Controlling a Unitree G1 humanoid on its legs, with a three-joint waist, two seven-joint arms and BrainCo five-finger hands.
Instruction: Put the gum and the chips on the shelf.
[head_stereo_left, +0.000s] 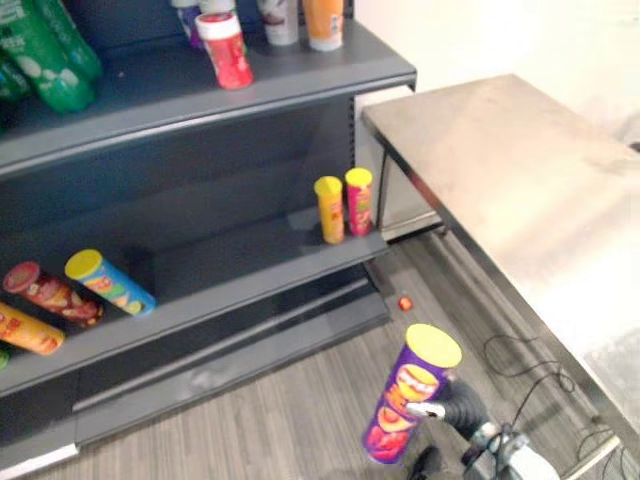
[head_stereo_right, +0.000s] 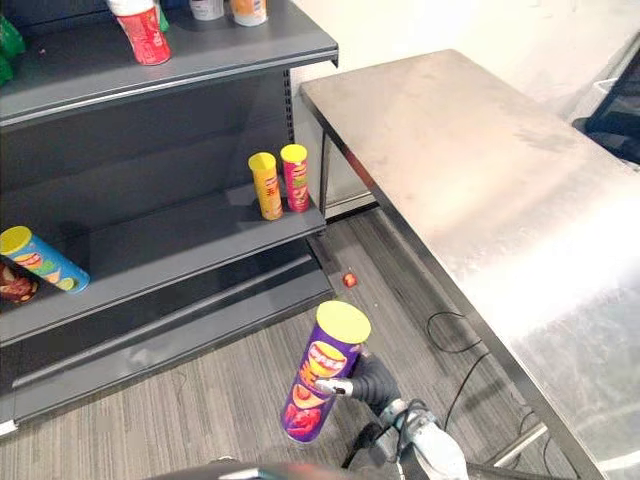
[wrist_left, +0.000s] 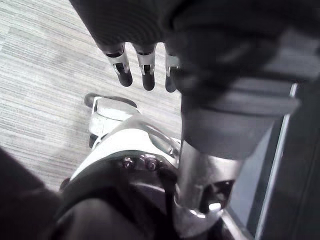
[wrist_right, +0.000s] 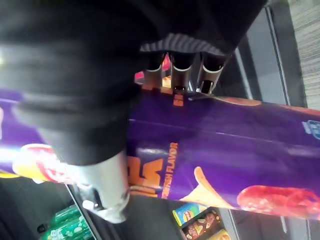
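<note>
The left hand (wrist_left: 143, 70) hangs over the grey wood-grain floor (head_stereo_left: 290, 420), its fingers loosely straight and holding nothing.

The dark grey metal shelf unit (head_stereo_left: 200, 160) stands on the left. At the far left of its upper board (head_stereo_left: 150, 90) are green plastic bottles (head_stereo_left: 50, 50). Below them, three chip tubes stand upright on the lower board (head_stereo_left: 230, 265): an orange tube (head_stereo_left: 28, 330) at the front edge, a dark red tube (head_stereo_left: 50, 293) behind it, and a blue tube with a yellow lid (head_stereo_left: 110, 282) just beside that.

Further right on the upper board, a red canister with a white lid (head_stereo_left: 225, 50) stands slightly tilted. Behind it, at the back, are a pale container (head_stereo_left: 282, 20) and an orange container (head_stereo_left: 323, 22).

At the right end of the lower board, two slim tubes stand upright just beside each other: a yellow tube (head_stereo_left: 330, 209) and a pink-red tube with a yellow lid (head_stereo_left: 359, 200).

A small red-orange object (head_stereo_left: 405, 302) lies on the floor in front of the unit's right corner. What it is cannot be told, nor which of these things is the gum.

Nearer the robot, the right hand (head_stereo_right: 368, 381) clasps a tall purple chips tube with a yellow lid (head_stereo_left: 410, 395). In the right wrist view its fingers (wrist_right: 182, 70) curl over one side and the thumb presses the other. The tube is nearly upright, leaning a little, over the floor between the shelf unit and the brushed steel table (head_stereo_left: 520, 180). It is well apart from both shelf boards.
</note>
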